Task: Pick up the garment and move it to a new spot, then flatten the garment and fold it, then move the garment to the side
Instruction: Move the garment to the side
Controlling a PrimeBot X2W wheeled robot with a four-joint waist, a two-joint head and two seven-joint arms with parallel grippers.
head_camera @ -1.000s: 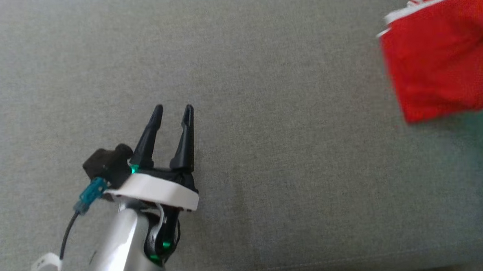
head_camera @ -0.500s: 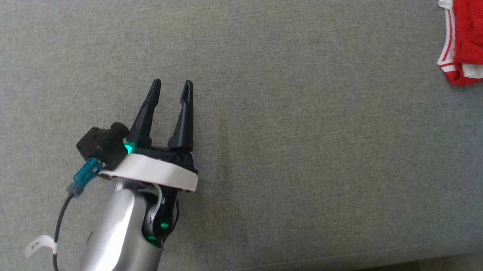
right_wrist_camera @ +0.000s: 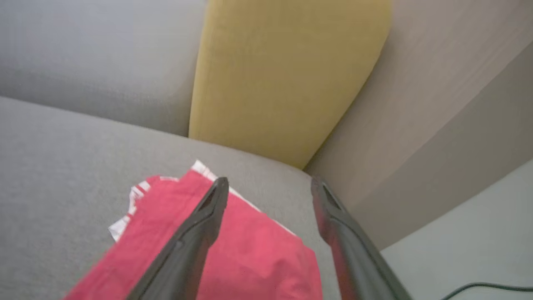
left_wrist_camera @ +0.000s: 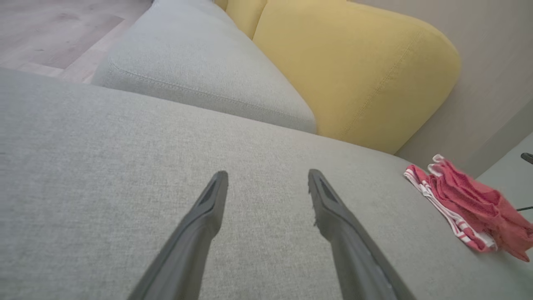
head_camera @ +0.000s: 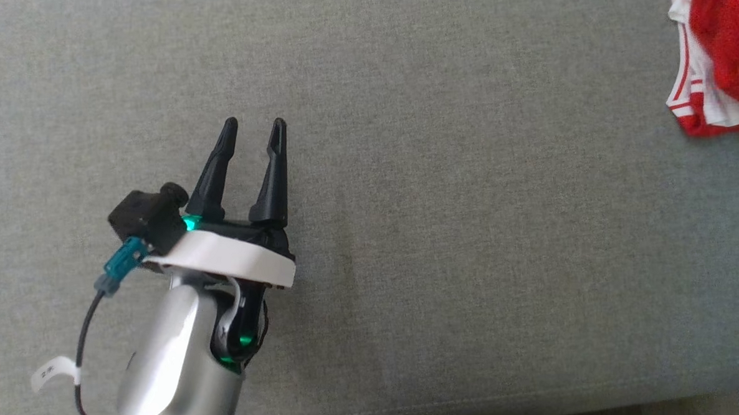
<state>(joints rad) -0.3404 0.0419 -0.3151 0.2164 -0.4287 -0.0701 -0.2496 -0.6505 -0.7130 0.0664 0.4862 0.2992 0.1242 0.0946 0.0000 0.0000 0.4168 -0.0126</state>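
— Since a second ago your garment [head_camera: 720, 36] has gone from a flat red panel to a rumpled heap at the upper right edge of the head view.
— And my right gripper [right_wrist_camera: 270, 181]?
— Fingers wide apart over the red cloth, holding nothing.
— Left?
— Your left gripper [head_camera: 254, 121] is at lower left, fingers spread and empty over the grey sofa seat [head_camera: 470, 228], well apart from the garment.

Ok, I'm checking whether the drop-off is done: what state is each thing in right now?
garment: rumpled, loosely folded, lying on the sofa seat, held by nothing
left gripper: open, empty, above bare sofa seat
right gripper: open, empty, above the garment
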